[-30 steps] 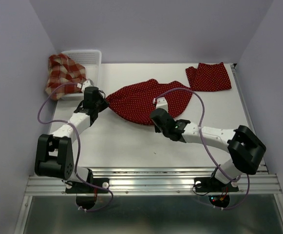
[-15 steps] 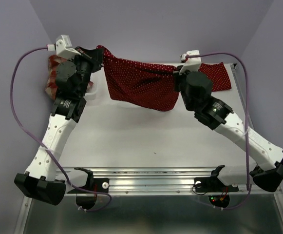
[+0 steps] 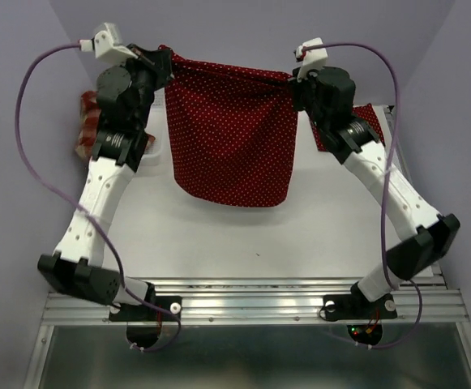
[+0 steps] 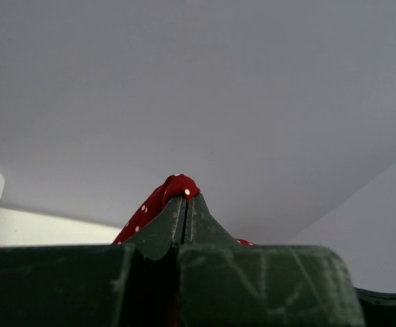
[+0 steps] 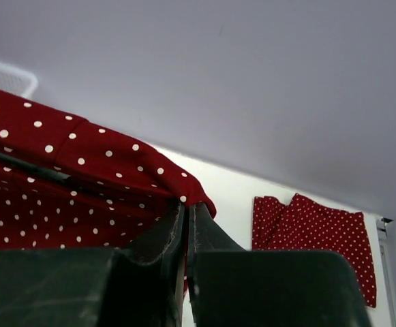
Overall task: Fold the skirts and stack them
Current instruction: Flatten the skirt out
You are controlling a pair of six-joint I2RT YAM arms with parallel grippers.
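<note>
A dark red polka-dot skirt [image 3: 231,134] hangs spread in the air between both arms, its lower hem near the table. My left gripper [image 3: 164,58] is shut on its top left corner, which shows in the left wrist view [image 4: 174,187]. My right gripper [image 3: 292,79] is shut on its top right corner, seen in the right wrist view [image 5: 116,160]. A second polka-dot skirt [image 3: 373,121] lies folded at the back right of the table and also shows in the right wrist view [image 5: 313,235]. The plaid skirt [image 3: 87,130] lies at the back left, mostly hidden by my left arm.
A white mesh basket [image 3: 156,134] stands at the back left, behind my left arm. The white table [image 3: 243,239] is walled in by lilac panels on three sides. A metal rail runs along the near edge.
Both arms have risen from the table and lifted the polka-dot skirt by its top corners. They moved apart, so the skirt now hangs flat and stretched instead of bunched.
</note>
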